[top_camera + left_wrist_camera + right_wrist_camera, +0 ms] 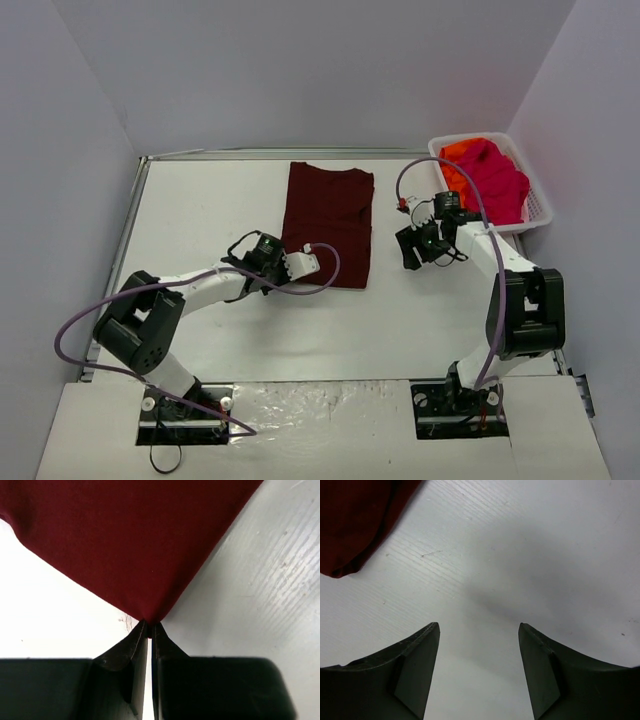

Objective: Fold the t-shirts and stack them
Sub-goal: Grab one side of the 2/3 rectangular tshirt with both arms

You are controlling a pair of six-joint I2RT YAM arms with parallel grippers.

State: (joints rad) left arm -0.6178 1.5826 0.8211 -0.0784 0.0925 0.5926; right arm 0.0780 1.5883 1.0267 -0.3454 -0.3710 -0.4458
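A dark maroon t-shirt (pixel 328 222) lies flat and folded into a long rectangle on the white table. My left gripper (pixel 297 265) sits at its near left corner. In the left wrist view the gripper (pixel 149 630) is shut on that pointed corner of the maroon t-shirt (pixel 135 540). My right gripper (pixel 412 250) hovers to the right of the shirt, apart from it. It stands open (pixel 479 630) over bare table, with a maroon t-shirt edge (pixel 350 525) at the upper left. A bright pink t-shirt (pixel 497 180) and an orange t-shirt (pixel 455 154) are heaped in the basket.
A white lattice basket (pixel 541 206) stands at the back right, close behind the right arm. Grey walls enclose the table (pixel 200 210) on three sides. Purple cables loop off both arms.
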